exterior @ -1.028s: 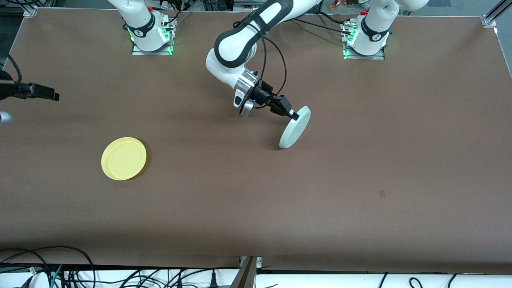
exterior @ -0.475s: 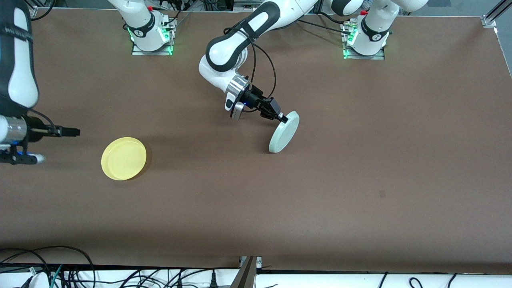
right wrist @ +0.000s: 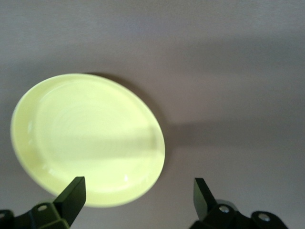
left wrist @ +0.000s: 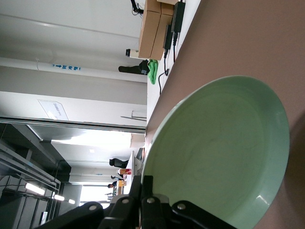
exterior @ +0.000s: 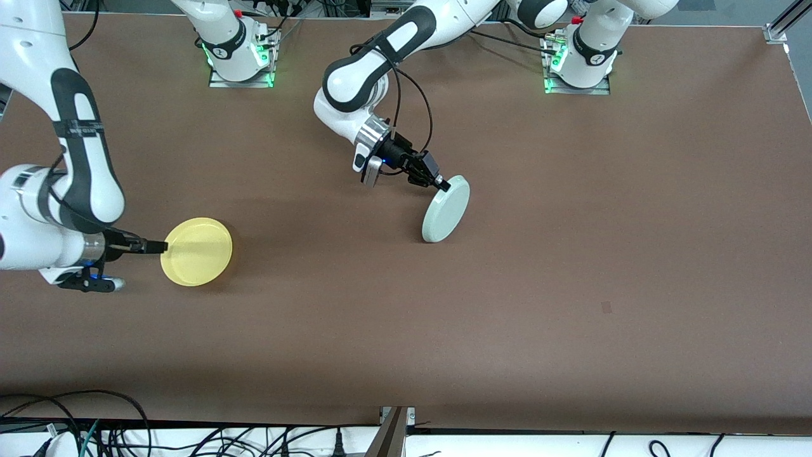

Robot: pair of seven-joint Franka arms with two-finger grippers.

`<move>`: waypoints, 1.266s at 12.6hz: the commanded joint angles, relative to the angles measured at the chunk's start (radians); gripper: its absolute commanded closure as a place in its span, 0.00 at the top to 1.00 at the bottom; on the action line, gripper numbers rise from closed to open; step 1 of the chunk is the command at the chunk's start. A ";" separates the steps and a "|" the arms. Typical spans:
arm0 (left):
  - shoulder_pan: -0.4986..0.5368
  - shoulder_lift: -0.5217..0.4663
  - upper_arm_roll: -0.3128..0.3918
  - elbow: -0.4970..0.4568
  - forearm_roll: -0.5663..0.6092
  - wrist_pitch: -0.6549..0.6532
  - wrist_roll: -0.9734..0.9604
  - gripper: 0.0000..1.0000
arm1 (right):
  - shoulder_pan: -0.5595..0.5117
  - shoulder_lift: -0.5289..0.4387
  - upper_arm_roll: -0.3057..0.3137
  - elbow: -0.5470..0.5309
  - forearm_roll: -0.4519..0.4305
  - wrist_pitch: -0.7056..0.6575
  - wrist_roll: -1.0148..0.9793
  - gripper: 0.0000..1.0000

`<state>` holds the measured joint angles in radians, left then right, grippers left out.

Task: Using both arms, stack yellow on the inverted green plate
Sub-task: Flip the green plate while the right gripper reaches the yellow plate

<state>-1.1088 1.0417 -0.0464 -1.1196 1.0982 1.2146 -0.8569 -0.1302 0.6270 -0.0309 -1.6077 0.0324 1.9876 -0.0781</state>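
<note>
The yellow plate (exterior: 196,251) lies flat and right way up on the table toward the right arm's end. My right gripper (exterior: 157,244) is low beside its rim, open. In the right wrist view the yellow plate (right wrist: 88,138) sits just ahead of the right gripper (right wrist: 137,193), nothing between the fingers. My left gripper (exterior: 444,185) is shut on the upper rim of the green plate (exterior: 446,208), which stands steeply tilted over the table's middle, lower edge at or close to the surface. In the left wrist view the green plate's (left wrist: 219,152) hollow side faces the left gripper (left wrist: 147,183).
Both arm bases (exterior: 240,57) (exterior: 580,60) stand along the table's edge farthest from the front camera. Cables (exterior: 95,431) and a metal post (exterior: 393,431) run along the nearest edge. A small dark mark (exterior: 607,308) shows on the brown table (exterior: 571,254).
My right arm has swung in from the table's end and brought its open gripper up to the yellow plate's rim. The left gripper has carried the tilted green plate slightly toward the right arm's end.
</note>
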 commanded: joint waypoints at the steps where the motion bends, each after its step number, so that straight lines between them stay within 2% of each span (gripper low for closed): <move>1: -0.005 0.034 -0.004 0.044 -0.044 0.055 -0.007 0.00 | -0.019 -0.009 0.003 -0.069 0.015 0.085 0.000 1.00; 2: -0.005 0.029 -0.003 0.055 -0.096 0.100 -0.007 0.12 | -0.029 -0.003 0.005 -0.072 0.017 0.088 0.000 1.00; 3: -0.003 0.029 -0.003 0.084 -0.133 0.127 -0.007 0.95 | -0.035 0.006 0.005 -0.078 0.029 0.097 0.000 1.00; 4: -0.002 0.027 -0.003 0.095 -0.167 0.149 -0.007 1.00 | -0.049 0.008 0.005 -0.095 0.050 0.117 -0.008 1.00; 6: 0.003 0.024 -0.004 0.101 -0.242 0.184 -0.016 1.00 | -0.071 0.011 0.005 -0.116 0.115 0.146 -0.064 1.00; 7: 0.017 0.017 -0.003 0.133 -0.291 0.210 -0.030 1.00 | -0.080 0.014 0.005 -0.118 0.129 0.146 -0.090 1.00; 10: 0.082 -0.003 0.005 0.195 -0.538 0.366 -0.111 1.00 | -0.089 0.034 0.005 -0.121 0.133 0.146 -0.109 1.00; 11: 0.105 -0.008 0.002 0.195 -0.572 0.412 -0.125 1.00 | -0.089 0.036 0.006 -0.126 0.141 0.146 -0.111 1.00; 12: 0.131 -0.020 -0.004 0.195 -0.602 0.434 -0.120 1.00 | -0.089 0.037 0.006 -0.127 0.161 0.146 -0.117 0.92; 14: 0.182 -0.055 -0.003 0.192 -0.725 0.506 -0.106 1.00 | -0.088 0.037 0.006 -0.126 0.165 0.139 -0.124 0.40; 15: 0.211 -0.084 -0.004 0.187 -0.757 0.507 -0.100 1.00 | -0.088 0.037 0.006 -0.126 0.165 0.135 -0.124 0.23; 16: 0.251 -0.118 -0.004 0.185 -0.803 0.507 -0.067 1.00 | -0.086 0.037 0.006 -0.126 0.165 0.132 -0.124 0.10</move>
<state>-0.9134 0.9996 -0.0390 -0.9146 0.3690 1.7229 -0.9568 -0.2099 0.6705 -0.0304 -1.7221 0.1761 2.1166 -0.1771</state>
